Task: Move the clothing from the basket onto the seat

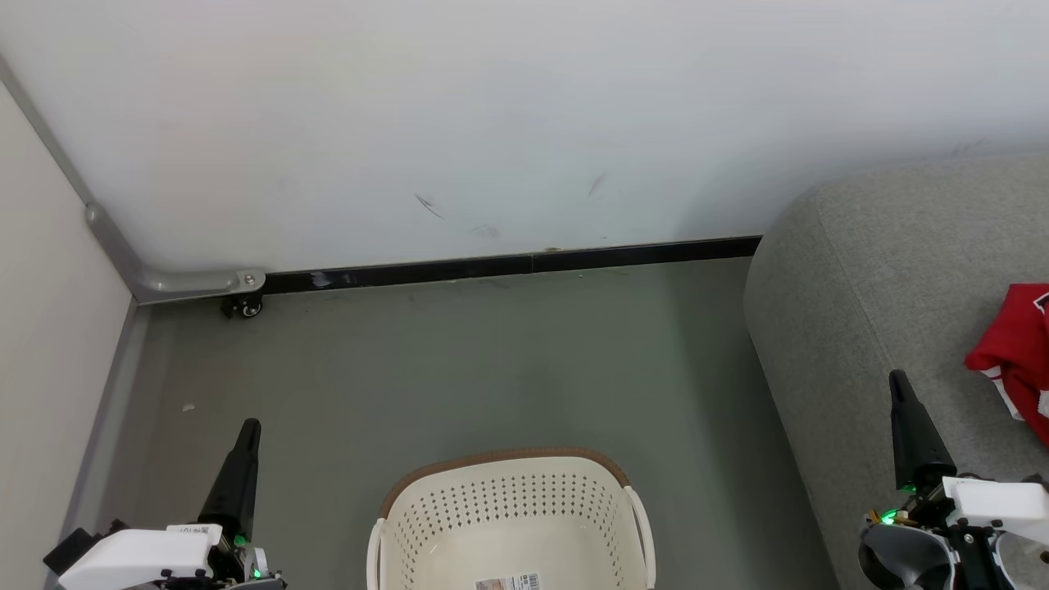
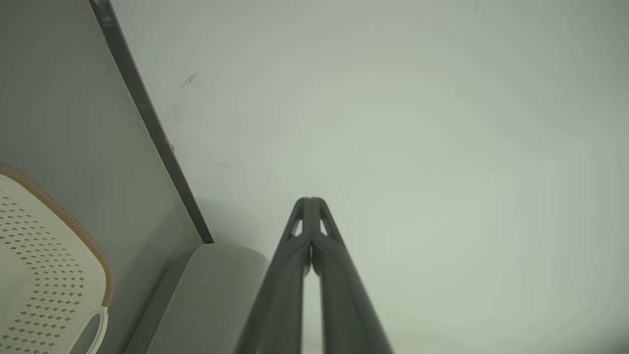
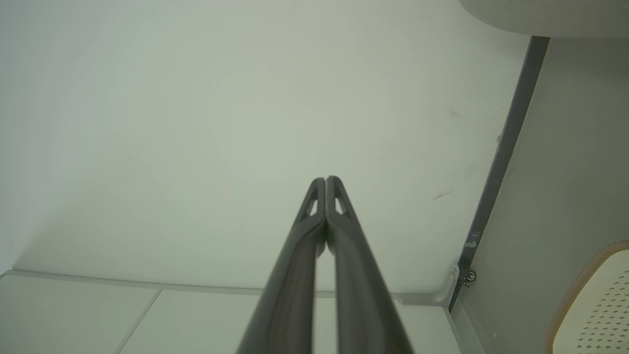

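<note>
The cream perforated basket (image 1: pixel 512 524) with a brown rim stands on the floor at the bottom centre, its inside bare except for a paper label. Red clothing (image 1: pixel 1016 356) with white trim lies on the grey seat (image 1: pixel 869 279) at the right edge. My left gripper (image 1: pixel 248 426) is shut at the lower left, left of the basket, with nothing between its fingers. Shut too and holding nothing, my right gripper (image 1: pixel 899 378) hovers over the seat's front part, left of the clothing. Both wrist views look along closed fingertips (image 2: pixel 310 201) (image 3: pixel 325 180) toward the white wall.
A white wall with a black baseboard (image 1: pixel 508 266) runs behind the grey floor. A grey rail bracket and small caster (image 1: pixel 244 307) sit in the left corner. The basket's rim (image 2: pixel 73 221) (image 3: pixel 580 290) shows at the edges of the wrist views.
</note>
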Available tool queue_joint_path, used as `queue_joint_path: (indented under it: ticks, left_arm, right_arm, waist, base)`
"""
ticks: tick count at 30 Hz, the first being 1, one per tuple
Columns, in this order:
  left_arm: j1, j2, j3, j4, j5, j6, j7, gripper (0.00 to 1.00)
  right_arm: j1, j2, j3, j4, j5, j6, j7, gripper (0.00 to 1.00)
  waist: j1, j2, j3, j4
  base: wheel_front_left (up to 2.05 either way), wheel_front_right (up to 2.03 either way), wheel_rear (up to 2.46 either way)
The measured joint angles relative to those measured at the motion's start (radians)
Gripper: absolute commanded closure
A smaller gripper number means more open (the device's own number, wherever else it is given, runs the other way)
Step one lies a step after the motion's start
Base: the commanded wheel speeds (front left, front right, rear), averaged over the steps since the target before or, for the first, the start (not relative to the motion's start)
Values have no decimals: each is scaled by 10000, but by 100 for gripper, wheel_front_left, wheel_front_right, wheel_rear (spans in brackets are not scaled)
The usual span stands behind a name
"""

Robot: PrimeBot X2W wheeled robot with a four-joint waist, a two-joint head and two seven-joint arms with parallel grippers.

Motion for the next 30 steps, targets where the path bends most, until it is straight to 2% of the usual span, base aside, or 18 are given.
queue_joint_path:
  ticks: [30]
  left_arm:
    - [0, -4, -15, -38, -2, 0, -10, 100]
  right_arm:
    - [0, 0, 0, -2, 0, 0, 0, 100]
  waist:
    - [-1, 0, 1, 0]
  base:
    - [0, 0, 0]
